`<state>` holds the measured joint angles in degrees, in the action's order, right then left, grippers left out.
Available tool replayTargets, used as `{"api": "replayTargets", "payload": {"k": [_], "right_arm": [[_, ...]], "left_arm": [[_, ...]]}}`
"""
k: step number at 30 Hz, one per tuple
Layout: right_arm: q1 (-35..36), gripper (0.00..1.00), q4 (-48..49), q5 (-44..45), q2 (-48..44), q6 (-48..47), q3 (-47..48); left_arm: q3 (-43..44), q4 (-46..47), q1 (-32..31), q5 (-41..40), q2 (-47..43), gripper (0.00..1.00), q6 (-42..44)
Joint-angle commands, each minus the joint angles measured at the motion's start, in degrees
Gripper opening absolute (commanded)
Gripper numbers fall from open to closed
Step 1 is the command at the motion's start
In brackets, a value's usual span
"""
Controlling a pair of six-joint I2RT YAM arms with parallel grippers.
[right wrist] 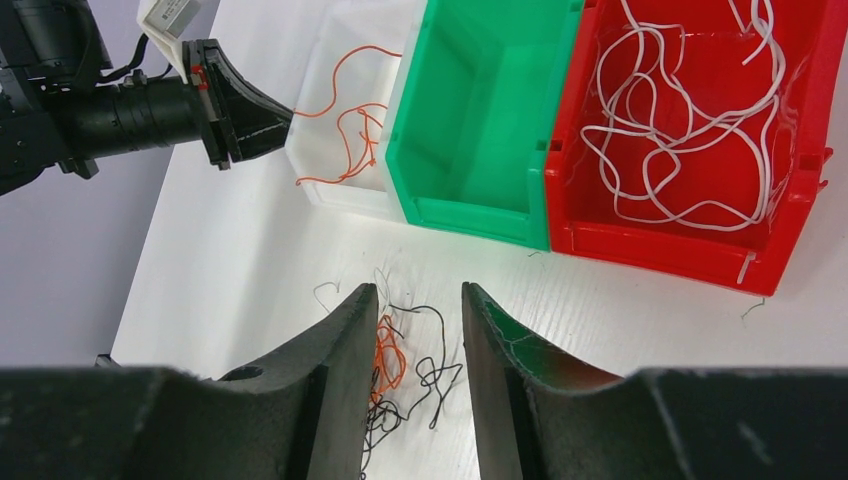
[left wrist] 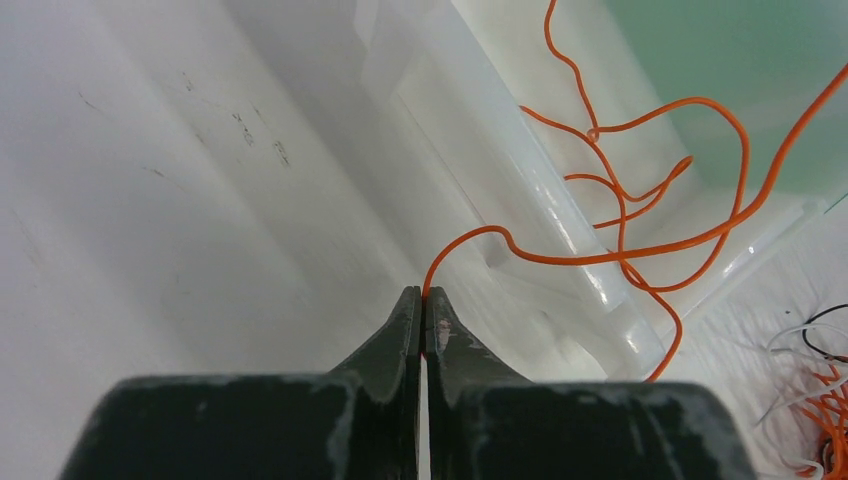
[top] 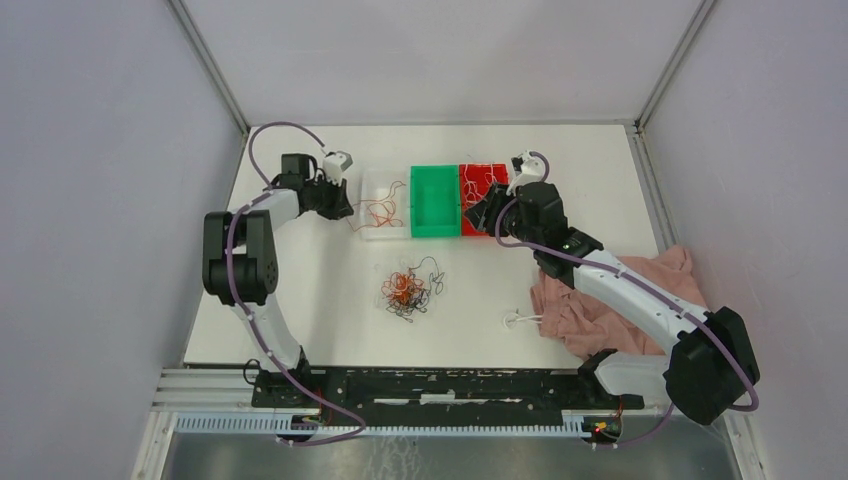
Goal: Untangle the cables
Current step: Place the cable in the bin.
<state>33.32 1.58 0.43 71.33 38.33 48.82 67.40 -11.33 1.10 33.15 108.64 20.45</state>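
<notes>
white desk [top: 300,285], grey walls [top: 100,150]: left hand [left wrist: 424,300] clamped on an orange cable [left wrist: 600,256] at the white bin [right wrist: 345,198], right hand [right wrist: 415,292] apart.

**benchguy:** so what was actually sitting on the table [top: 300,310]?

**yam_fan:** plain white top. Three bins stood in a row along the far side, side by side: white bin [top: 385,236] on the left, green bin [top: 434,232] in the middle, red bin [right wrist: 650,245] on the right. A loose tangle of cables [top: 405,290], orange, black and white, lay near the middle, well apart from the bins.

**benchguy:** anything off to the right?

**yam_fan:** yeah, a crumpled pink cloth [top: 600,315] at the right edge, and one white wire [top: 520,320] lay just beside it.
</notes>
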Motion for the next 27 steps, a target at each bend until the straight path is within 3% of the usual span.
{"api": "replayTargets", "payload": {"k": [1, 10, 18, 23, 27], "right_arm": [[-0.2, 0.42, 1.8, -0.1, -0.7, 0.8, -0.4], [-0.2, 0.4, 3.6, -1.2, 0.5, 2.7, -1.0], [-0.2, 0.4, 2.9, -1.1, 0.0, 2.4, -1.3], [-0.2, 0.4, 2.7, -0.9, -0.6, 2.5, -1.6], [-0.2, 0.4, 1.9, -0.6, -1.0, 2.4, -1.8]], "left_arm": [[0.2, 4.0, -0.3, 0.4, -6.4, 0.03, -2.4], [0.6, 4.9, -3.2, 1.7, -14.1, 0.03, -8.5], [0.6, 6.9, -8.7, 0.3, -14.3, 0.03, -11.9], [1.0, 11.8, -11.6, -6.4, -10.4, 0.03, -12.1], [1.0, 16.7, -14.7, -17.2, -6.5, 0.03, -8.5]]}}
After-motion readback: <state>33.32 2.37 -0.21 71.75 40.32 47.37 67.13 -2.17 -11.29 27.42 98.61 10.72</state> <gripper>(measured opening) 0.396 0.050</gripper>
